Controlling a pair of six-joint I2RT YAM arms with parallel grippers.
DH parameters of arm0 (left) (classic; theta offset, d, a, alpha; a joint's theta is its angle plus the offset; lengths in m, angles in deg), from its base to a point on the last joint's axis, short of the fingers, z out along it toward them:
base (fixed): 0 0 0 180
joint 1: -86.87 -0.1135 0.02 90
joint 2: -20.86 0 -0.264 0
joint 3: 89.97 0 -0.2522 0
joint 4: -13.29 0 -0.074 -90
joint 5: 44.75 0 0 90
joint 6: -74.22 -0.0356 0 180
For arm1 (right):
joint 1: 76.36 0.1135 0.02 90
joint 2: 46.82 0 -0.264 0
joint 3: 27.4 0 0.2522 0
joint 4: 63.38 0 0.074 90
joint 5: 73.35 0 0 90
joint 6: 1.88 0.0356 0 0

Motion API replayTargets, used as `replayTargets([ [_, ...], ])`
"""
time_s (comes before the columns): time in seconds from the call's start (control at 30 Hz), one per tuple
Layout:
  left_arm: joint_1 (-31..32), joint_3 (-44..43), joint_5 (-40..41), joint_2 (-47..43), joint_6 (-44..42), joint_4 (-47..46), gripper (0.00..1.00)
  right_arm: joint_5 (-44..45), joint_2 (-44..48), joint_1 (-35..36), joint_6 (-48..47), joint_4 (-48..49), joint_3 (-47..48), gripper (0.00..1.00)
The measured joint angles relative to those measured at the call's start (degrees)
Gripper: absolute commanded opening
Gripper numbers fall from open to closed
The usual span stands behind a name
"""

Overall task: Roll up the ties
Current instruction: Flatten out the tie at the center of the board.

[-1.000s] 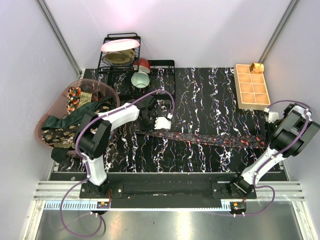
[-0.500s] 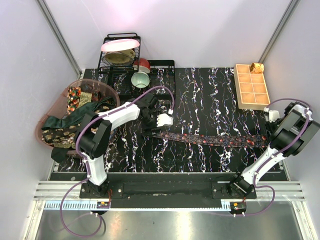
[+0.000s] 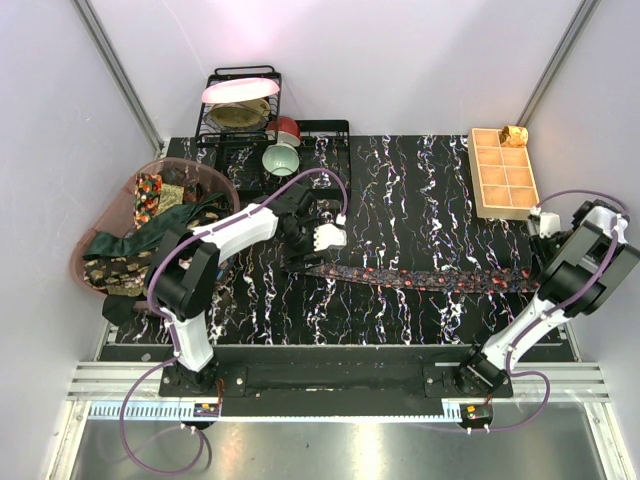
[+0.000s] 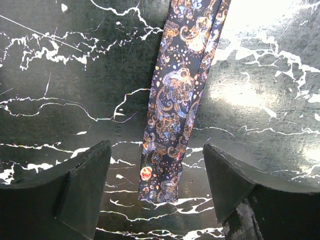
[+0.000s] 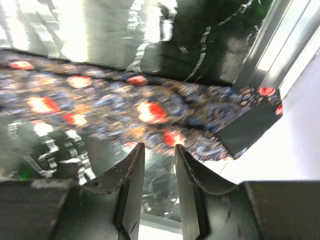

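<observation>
**Lying flat across the table, one tie; both end effectors empty**

You have one dark tie (image 3: 420,277) with red dots stretched out straight on the black marbled table (image 3: 400,180). It runs from just below your left arm's wrist to a point near the table's right edge.

Your left end effector (image 4: 155,147) is spread wide. In the left wrist view the tie's narrow end lies on the table in the gap between the two fingers (image 4: 85,175). Bare table shows on either side of it, so neither finger touches the cloth, and the end effector holds nothing.

Your right end effector (image 5: 159,150) is barely parted, with only a thin slit between the fingers (image 5: 131,185) and nothing in that slit. In the right wrist view the tie's wide end lies past the fingertips. It looks blurred, and there is a plain dark patch at its tip, close to the table's edge. From above, this end effector sits near the right edge, between the tray (image 3: 505,172) and the tie's wide end.

More ties (image 3: 130,245), green and gold-patterned, are heaped in the basket (image 3: 215,180) at the far left, well apart from the one on the table.
</observation>
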Motion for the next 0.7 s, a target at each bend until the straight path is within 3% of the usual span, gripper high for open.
replayTargets([
  [0.27, -0.3, 0.0, -0.9, -1.6, 2.8, -0.5, 0.79, -5.9, 11.6, 5.5, 3.8, -1.2, -5.0, 0.35],
  [0.43, -2.3, 0.0, -2.4, -3.0, 5.6, -1.2, 0.79, -7.1, 9.3, 12.5, 7.2, 1.2, -9.0, 0.34],
  [0.7, -6.0, 2.6, -3.8, -9.1, 9.5, -4.8, 0.79, -4.5, 5.3, 11.4, 7.6, 4.5, -11.6, 0.34],
])
